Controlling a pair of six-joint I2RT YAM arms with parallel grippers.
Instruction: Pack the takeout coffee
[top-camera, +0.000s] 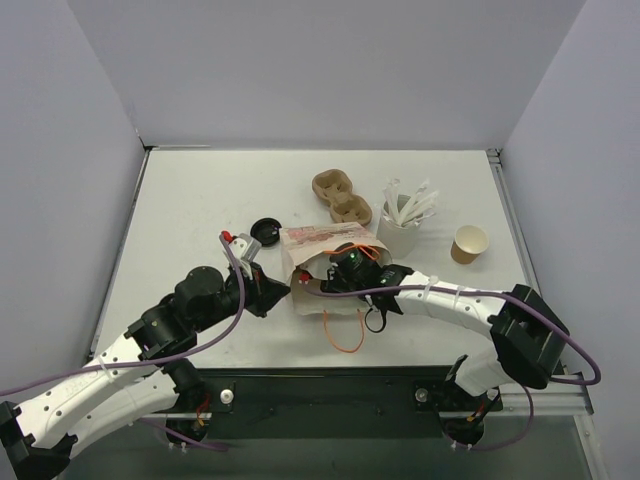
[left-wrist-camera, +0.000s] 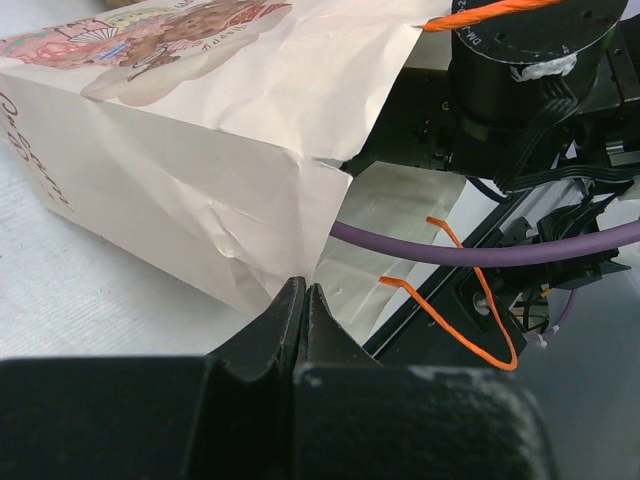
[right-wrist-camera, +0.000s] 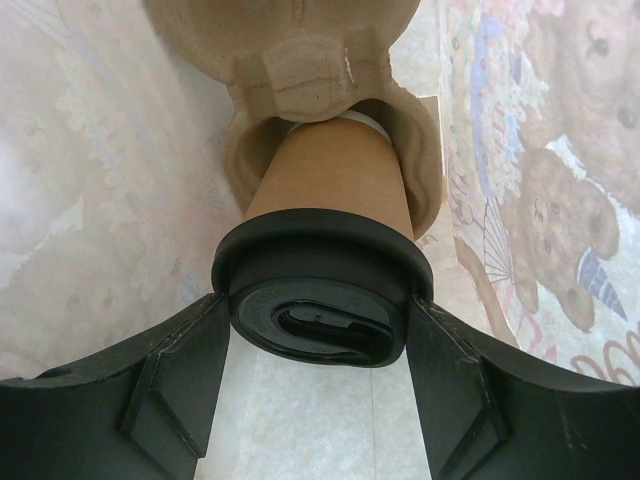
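Presently we find the right gripper (right-wrist-camera: 318, 322) inside the paper bag (left-wrist-camera: 200, 150), jaws wide yet clamped on the lidded takeout coffee (right-wrist-camera: 330, 180) seated in its carrier (right-wrist-camera: 290, 50), the left gripper (left-wrist-camera: 305, 300) pinched tight on the bag's mouth; next, we judge, release and withdraw straight.

Bag (top-camera: 325, 240) lay on its side, mouth toward the near edge; carrier (top-camera: 342, 197) behind it, lid (top-camera: 265, 228) left, cup of sticks (top-camera: 398, 235) and paper cup (top-camera: 469, 243) right. Inside, lidded cup (right-wrist-camera: 330, 180) sat in a second carrier (right-wrist-camera: 290, 50).

Three cups (top-camera: 469, 244) (top-camera: 398, 236) (right-wrist-camera: 330, 172), two carriers (top-camera: 341, 197) (right-wrist-camera: 300, 50), two lids (top-camera: 265, 228) (right-wrist-camera: 320, 300), one bag (top-camera: 318, 240)
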